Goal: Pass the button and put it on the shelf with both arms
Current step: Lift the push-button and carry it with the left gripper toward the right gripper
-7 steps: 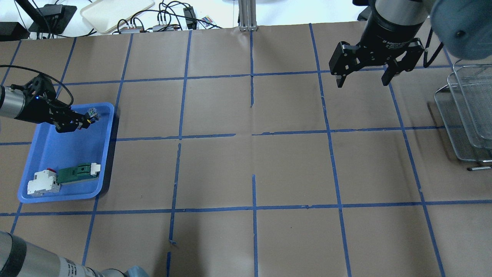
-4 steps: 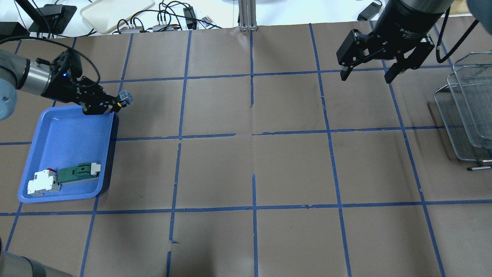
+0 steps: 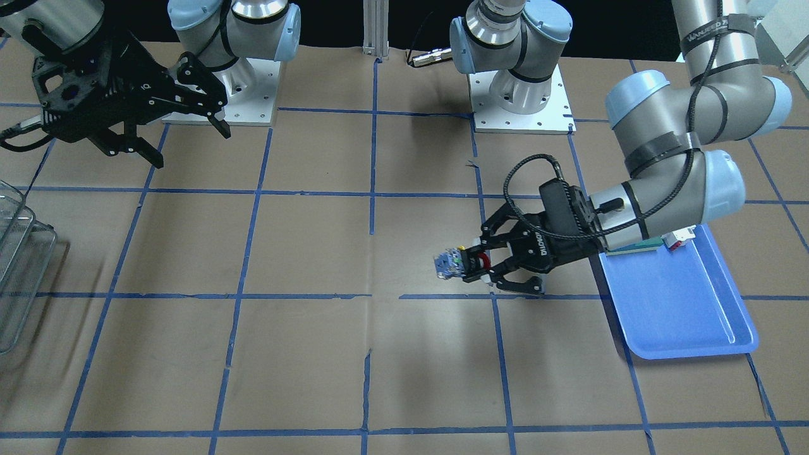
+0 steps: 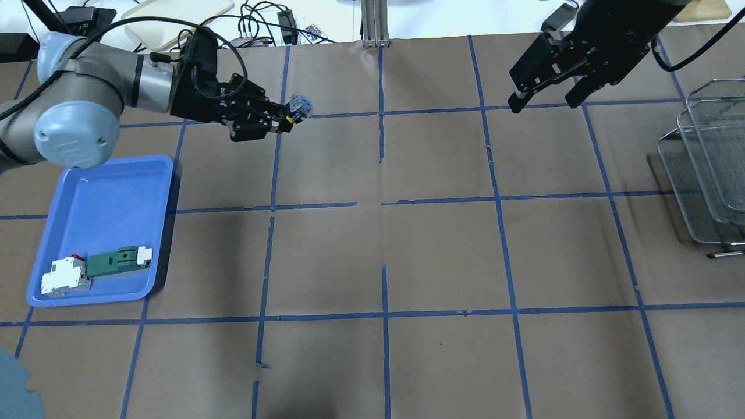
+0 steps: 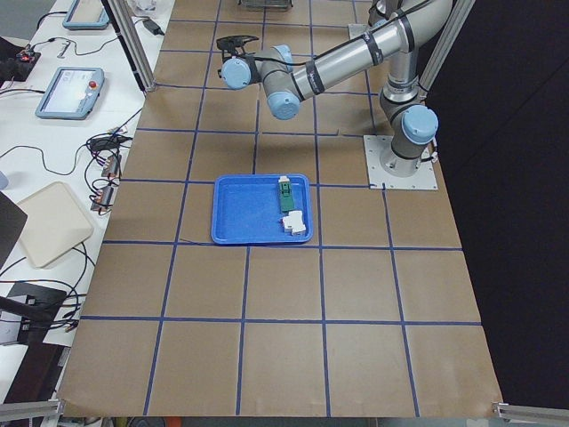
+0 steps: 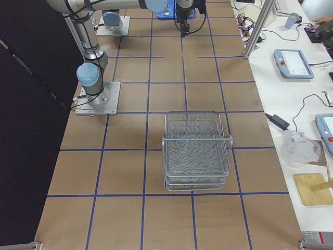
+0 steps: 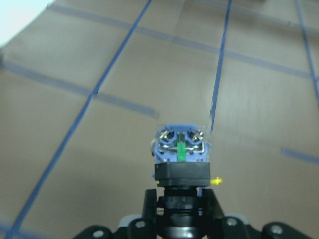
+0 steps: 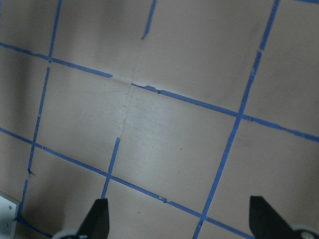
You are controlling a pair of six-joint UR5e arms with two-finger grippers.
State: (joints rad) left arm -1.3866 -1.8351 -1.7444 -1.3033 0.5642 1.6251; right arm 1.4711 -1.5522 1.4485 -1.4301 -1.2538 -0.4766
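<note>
My left gripper (image 4: 279,119) is shut on the button (image 4: 297,107), held in the air over the table with its blue-clear contact block pointing outward. In the front view the gripper (image 3: 477,262) shows the red cap between the fingers and the contact block of the button (image 3: 450,264) ahead. The left wrist view shows the button (image 7: 180,152) end-on. My right gripper (image 4: 541,87) is open and empty, high at the far right; it also shows in the front view (image 3: 183,136). The wire-mesh shelf (image 4: 707,174) stands at the table's right edge, whole in the right view (image 6: 196,151).
A blue tray (image 4: 87,233) at the left holds a green board (image 4: 113,262) and a white breaker block (image 4: 64,276). Cables and a cream tray (image 4: 174,17) lie beyond the far edge. Blue tape lines grid the brown table. An aluminium post (image 4: 374,23) stands at the far middle.
My left arm has carried the button up out of the blue tray and rightward toward the table's middle. My right gripper has drifted slightly farther back, still open.
</note>
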